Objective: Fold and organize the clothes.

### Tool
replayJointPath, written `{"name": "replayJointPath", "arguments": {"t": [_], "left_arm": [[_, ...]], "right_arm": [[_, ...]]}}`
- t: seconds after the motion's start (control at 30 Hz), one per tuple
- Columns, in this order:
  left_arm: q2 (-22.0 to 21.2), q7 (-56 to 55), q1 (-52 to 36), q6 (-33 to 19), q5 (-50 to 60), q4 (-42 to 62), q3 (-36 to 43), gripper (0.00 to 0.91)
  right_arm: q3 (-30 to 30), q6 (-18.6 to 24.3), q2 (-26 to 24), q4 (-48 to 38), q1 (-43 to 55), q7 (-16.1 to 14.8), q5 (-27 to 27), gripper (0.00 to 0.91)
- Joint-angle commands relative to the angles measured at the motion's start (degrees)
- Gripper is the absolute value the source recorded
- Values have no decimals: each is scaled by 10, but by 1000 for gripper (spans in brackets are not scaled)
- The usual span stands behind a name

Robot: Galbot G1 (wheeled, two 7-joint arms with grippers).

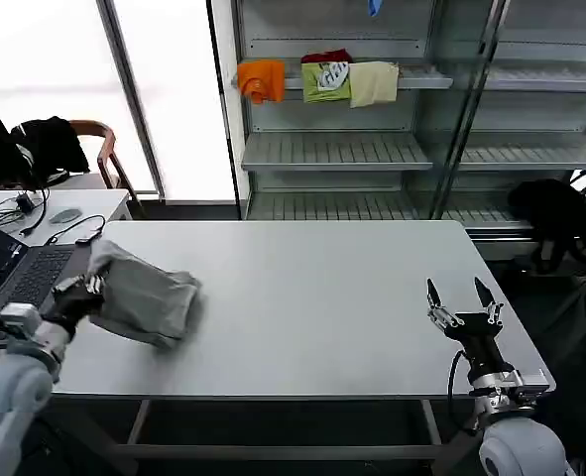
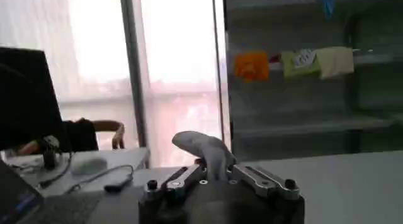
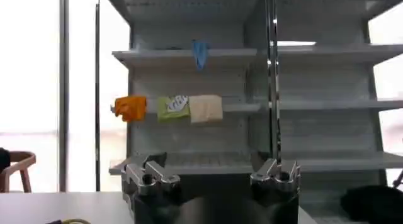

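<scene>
**Grey shirt held up over the table's left edge**

The light grey shirt (image 1: pixel 146 297) hangs from the raised left gripper, swung over the left side of the white table (image 1: pixel 312 307), close to the near edge and just beside the open laptop (image 1: pixel 20 278). Its folds run diagonally; no print, collar or buttons can be made out, and sleeves cannot be told from body. In the left wrist view a fold of the shirt (image 2: pixel 204 150) rises between the fingers — the rest is cut off behind the gripper body.

The left gripper (image 1: pixel 79 295) is at the shirt's left end, its fingers closed on the cloth. The right gripper (image 1: pixel 461 295) hovers over the table's right side, well apart from the shirt — fingers spread wide, holding nothing.
</scene>
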Motion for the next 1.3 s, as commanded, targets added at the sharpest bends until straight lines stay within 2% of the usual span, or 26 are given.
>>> {"name": "replayJointPath", "arguments": {"t": [0.03, 0.07, 0.17, 0.27, 0.4, 0.47, 0.53, 0.57, 0.6, 0.63, 0.67, 0.7, 0.8, 0.97, 1.07, 1.23, 1.3], "left_arm": [[77, 83, -62, -32, 99, -28, 48, 0], [67, 96, -56, -44, 122, -28, 64, 0], [-2, 138, -34, -101, 243, -5, 205, 0], [-65, 147, -29, -142, 328, 49, 297, 0], [-120, 136, -39, -135, 337, 60, 343, 10], [-130, 109, -50, -123, 325, 45, 353, 20], [-133, 77, -70, -98, 289, 29, 367, 71], [-135, 66, -76, -89, 282, 28, 372, 171], [-137, 48, -85, -83, 277, 29, 377, 202], [-141, 38, -91, -75, 274, 32, 383, 272], [-145, 24, -97, -69, 273, 34, 392, 544], [-151, 2, -104, -66, 272, 41, 400, 907], [-173, -45, -126, -61, 282, 54, 428, 907], [-203, -197, -175, 39, 356, 35, 514, 907], [-204, -244, -198, 76, 405, 9, 549, 907], [-207, -269, -218, 85, 380, -49, 537, 907], [-203, -273, -225, 108, 328, -90, 509, 907]], "right_arm": [[11, 0, -3, 3, -3, 0, 3, 907], [12, 0, -3, 3, -3, 0, 3, 907], [14, 1, -3, 3, -7, 0, 4, 907], [14, 0, -3, 4, -8, 0, 3, 907], [15, -2, -4, 6, -9, -1, 4, 907], [15, -2, -5, 5, -9, -2, 3, 907], [13, -3, -5, 4, -7, -2, 2, 907], [12, -4, -3, 4, -5, -3, 2, 907], [10, -6, -2, 4, -2, -3, 1, 907], [9, -7, -1, 4, 0, -2, 1, 907], [6, -8, 1, 5, 2, -2, 0, 907], [4, -9, 2, 5, 4, -3, -1, 907], [-1, -10, 5, 4, 7, -3, -3, 907], [-9, -15, 9, 2, 13, -5, -6, 907], [-16, -20, 10, -1, 21, -5, -7, 907], [-34, -31, 15, -6, 43, -7, -10, 907], [-61, -46, 28, -15, 70, -7, -14, 907]]}}
